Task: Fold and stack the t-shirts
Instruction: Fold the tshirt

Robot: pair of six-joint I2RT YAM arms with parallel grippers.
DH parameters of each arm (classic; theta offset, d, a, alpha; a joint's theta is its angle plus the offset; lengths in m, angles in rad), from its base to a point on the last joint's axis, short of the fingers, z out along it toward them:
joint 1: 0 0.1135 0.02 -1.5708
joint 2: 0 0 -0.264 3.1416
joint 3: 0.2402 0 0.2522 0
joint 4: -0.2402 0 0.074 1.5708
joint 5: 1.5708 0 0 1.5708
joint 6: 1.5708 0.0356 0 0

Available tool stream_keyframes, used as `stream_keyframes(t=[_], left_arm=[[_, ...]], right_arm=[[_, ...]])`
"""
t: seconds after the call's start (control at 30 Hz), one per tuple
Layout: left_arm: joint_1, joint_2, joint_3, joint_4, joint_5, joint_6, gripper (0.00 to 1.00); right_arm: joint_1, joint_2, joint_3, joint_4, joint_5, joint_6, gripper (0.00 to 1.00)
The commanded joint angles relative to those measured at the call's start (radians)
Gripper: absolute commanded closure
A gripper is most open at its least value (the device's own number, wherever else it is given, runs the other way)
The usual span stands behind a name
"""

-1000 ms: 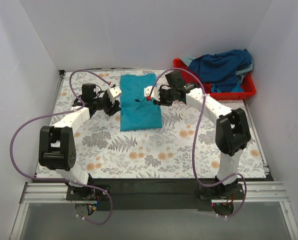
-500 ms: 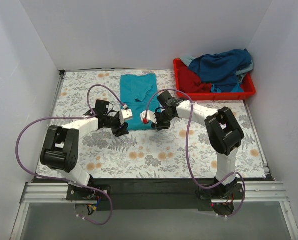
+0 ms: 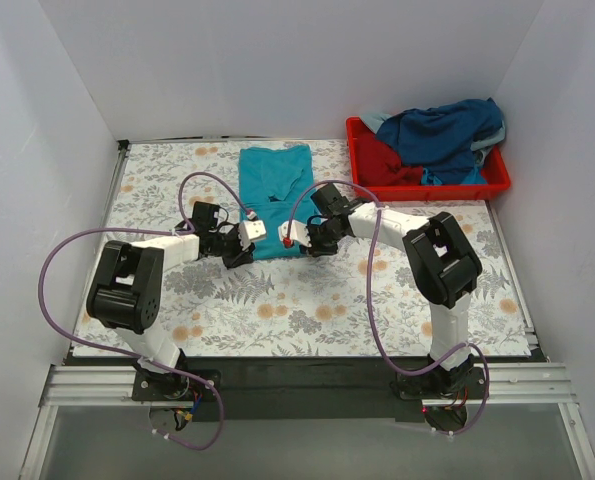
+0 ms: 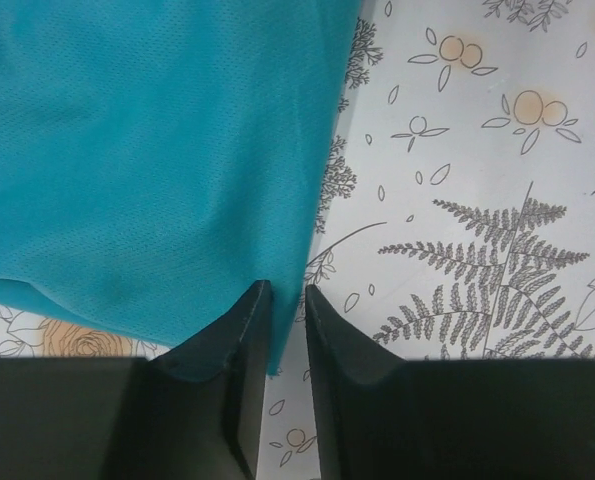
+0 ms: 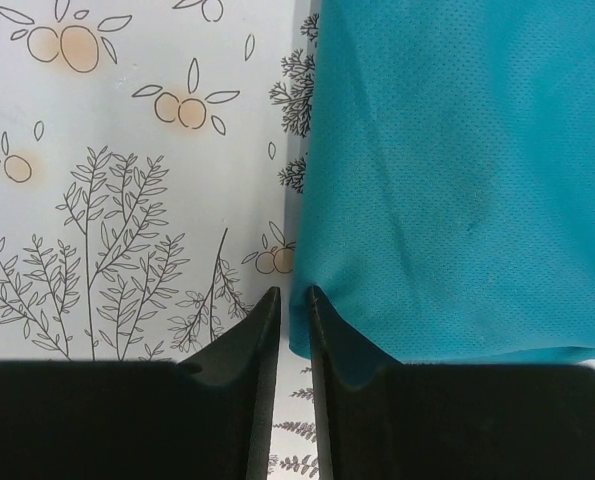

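Note:
A teal-turquoise t-shirt (image 3: 275, 185) lies folded into a long rectangle at the back middle of the table. My left gripper (image 3: 243, 250) is at its near left corner. In the left wrist view the jaws (image 4: 287, 295) stand nearly closed with the cloth's (image 4: 147, 150) corner edge between them. My right gripper (image 3: 305, 246) is at the near right corner. In the right wrist view its jaws (image 5: 295, 297) stand slightly open around the shirt's (image 5: 457, 150) corner. Both sit low at the table.
A red plastic tray (image 3: 499, 186) stands at the back right, heaped with a navy shirt (image 3: 442, 135), some red cloth (image 3: 382, 170) and teal cloth. White walls close in on three sides. The table has a floral cover (image 3: 307, 300).
Both grippers moved from the shirt's middle fold line toward me to its near corners. In the last half second they shifted slightly away and closed in on the corners.

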State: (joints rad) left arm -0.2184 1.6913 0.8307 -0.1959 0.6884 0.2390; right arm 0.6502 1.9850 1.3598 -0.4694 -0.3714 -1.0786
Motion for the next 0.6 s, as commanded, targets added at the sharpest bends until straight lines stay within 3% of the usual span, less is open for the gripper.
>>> stream_keyframes(t=[0.0, 0.27, 0.43, 0.57], left_arm=[[-0.004, 0.016, -0.013, -0.031, -0.050, 0.016, 0.82], [-0.004, 0.024, -0.001, -0.050, -0.052, 0.034, 0.99], [-0.004, 0.025, 0.010, -0.057, -0.049, 0.043, 1.00], [-0.004, 0.031, 0.021, -0.068, -0.050, 0.048, 1.00]], right_arm=[[-0.003, 0.005, -0.022, -0.005, 0.031, 0.022, 0.76], [-0.003, -0.074, -0.001, -0.003, 0.006, 0.042, 0.70], [-0.003, -0.083, 0.009, -0.005, 0.009, 0.028, 0.61], [-0.003, -0.055, 0.016, -0.002, 0.008, 0.019, 0.59]])
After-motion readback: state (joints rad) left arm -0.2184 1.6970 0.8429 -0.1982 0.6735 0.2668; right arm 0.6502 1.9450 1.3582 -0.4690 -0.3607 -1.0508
